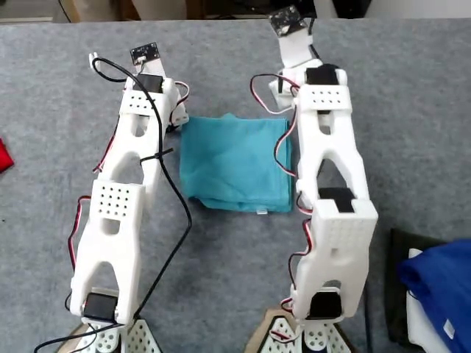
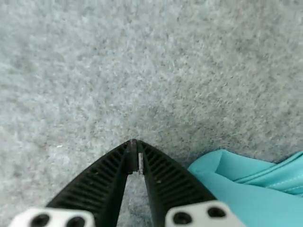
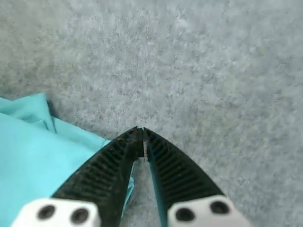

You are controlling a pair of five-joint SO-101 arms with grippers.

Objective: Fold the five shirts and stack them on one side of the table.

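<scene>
Teal shirt [image 1: 234, 163]: it is folded into a rough rectangle and laid flat on the middle of the table [image 1: 412, 110], between the two arms.
Blue shirt [image 1: 441, 283]: it is seen at the near right corner, well apart from the teal shirt. It is bundled on something white that cannot be identified.
Left gripper [image 2: 135, 151]: the jaws are closed with the tips touching, and nothing is held. It is placed low over bare table, just beside the far left corner of the teal shirt.
Right gripper [image 3: 143, 139]: the jaws are closed in the same way and nothing is held. It is placed just beside the far right corner of the teal shirt.
Red item [image 1: 4, 156]: a small part is seen at the left edge, well apart from the shirts.
Table: it is covered with a grey, felt-like surface.
</scene>
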